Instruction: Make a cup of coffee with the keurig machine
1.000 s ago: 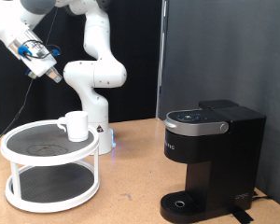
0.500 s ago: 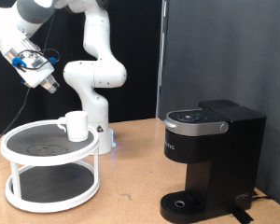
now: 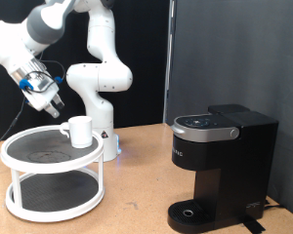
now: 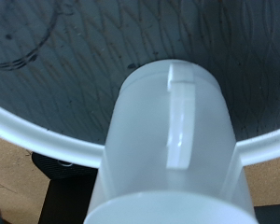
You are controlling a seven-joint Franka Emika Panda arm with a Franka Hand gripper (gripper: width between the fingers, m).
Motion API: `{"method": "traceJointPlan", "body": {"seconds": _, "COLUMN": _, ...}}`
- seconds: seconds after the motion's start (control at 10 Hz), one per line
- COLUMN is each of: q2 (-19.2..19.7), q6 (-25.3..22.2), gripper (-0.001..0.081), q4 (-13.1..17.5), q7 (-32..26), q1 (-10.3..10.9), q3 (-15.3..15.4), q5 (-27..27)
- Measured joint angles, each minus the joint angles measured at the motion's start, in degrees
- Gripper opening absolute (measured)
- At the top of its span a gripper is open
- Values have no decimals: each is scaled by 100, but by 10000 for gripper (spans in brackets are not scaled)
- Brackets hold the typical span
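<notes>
The white cup (image 3: 80,131) stands upright on the top tier of a round white two-tier stand (image 3: 12,148), at the exterior view's left. My gripper (image 3: 55,108) hangs tilted just above and to the left of the cup, not touching it. The wrist view looks down on the cup (image 4: 173,149), its handle (image 4: 180,117) facing the camera, on the stand's dark mesh top (image 4: 75,47); no fingers show there. The black keurig machine (image 3: 220,161) stands at the exterior view's right with its lid shut and nothing on its round drip base (image 3: 190,213).
The arm's white base (image 3: 100,83) stands behind the stand on the wooden table (image 3: 137,195). A dark curtain backs the scene. The stand's lower tier (image 3: 49,200) sits near the table's front left.
My gripper has come down to just above the cup. The cup and the machine have not moved.
</notes>
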Motion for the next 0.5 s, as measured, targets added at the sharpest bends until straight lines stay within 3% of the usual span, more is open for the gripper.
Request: {"method": "traceJointPlan", "body": {"seconds": 0.5, "q2": 9, "q6": 591, "gripper": 734, "q4": -600, "q7": -297, "q1": 0, "q3": -7, "q5": -34}}
